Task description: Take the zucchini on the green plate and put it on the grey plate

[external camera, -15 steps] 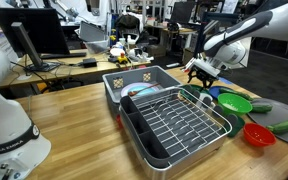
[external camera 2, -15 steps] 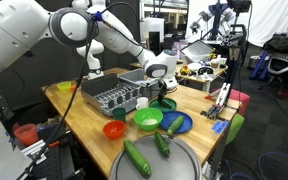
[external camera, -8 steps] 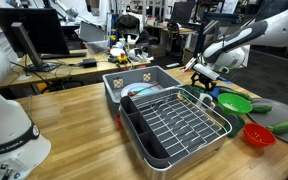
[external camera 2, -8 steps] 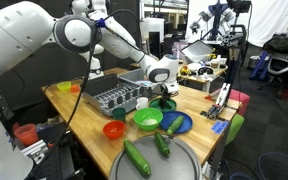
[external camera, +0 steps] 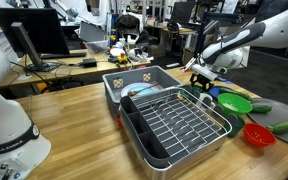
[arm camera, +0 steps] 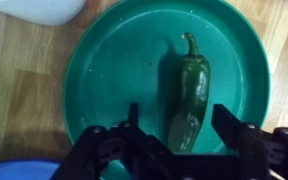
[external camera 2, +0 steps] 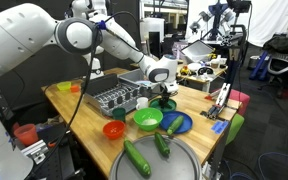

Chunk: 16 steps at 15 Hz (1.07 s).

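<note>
The zucchini point(arm camera: 187, 95) lay lengthwise on the dark teal-green plate point(arm camera: 114, 70), stem end pointing away from the pincer point(arm camera: 181, 115) and off-centre toward one side of the dish. The pincer was spread wide and held nothing. In the wrist view its two fingers stood either side of the vegetable's blunt end, and whether they touched the plate could not be told. In an exterior view the pincer point(external camera 2: 164, 93) hung just over that dark plate, behind the lime-green bowl point(external camera 2: 148, 119), which seemed bare, and the blue plate point(external camera 2: 177, 124). The step in hand looked like the final approach before the grasp, with lift and transfer not yet begun. The fingers were already set across the zucchini's narrow width, so the next move probably called for a short, straight descent. A small shift toward the middle of its length might help, so that it would not tip when raised, and then a firm close. After that it would need carrying over the other dishes to the grey plate point(external camera 2: 184, 160) at the near end of the worktop point(external camera: 74, 110). Two green vegetables already lay there, so a free patch would have to be chosen.
</note>
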### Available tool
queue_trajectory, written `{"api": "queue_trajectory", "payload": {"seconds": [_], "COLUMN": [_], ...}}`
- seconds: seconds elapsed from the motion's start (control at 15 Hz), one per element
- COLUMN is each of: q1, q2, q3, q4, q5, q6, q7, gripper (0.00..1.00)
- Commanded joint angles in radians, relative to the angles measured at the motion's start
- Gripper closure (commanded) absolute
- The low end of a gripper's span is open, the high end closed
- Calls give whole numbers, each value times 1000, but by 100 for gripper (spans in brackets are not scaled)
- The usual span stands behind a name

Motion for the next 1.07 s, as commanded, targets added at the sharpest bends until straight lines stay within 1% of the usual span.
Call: {"api": "queue_trajectory", "payload": {"seconds": [0.0, 0.07, 0.27, 0.4, 0.47, 0.53, 0.67, 1.0], "q1": [-4, -4, -5, -8, -11, -16, -25, -32], "q2": [12, 10, 0, -9, -15, -27, -47, -114], "q3": [6, 7, 14, 21, 25, 34, 47, 41], "q4": [29, 28, 25, 22, 20, 11, 3, -36], "q5": [-24, -25, -23, -19, -15, -8, -6, -16], "q6": [-26, -25, -14, -7, -3, 0, -10, -40], "q7": [17, 15, 6, -3, -7, -17, -40, -80], "gripper": [55, 61, 83, 95, 93, 95, 93, 93]}}
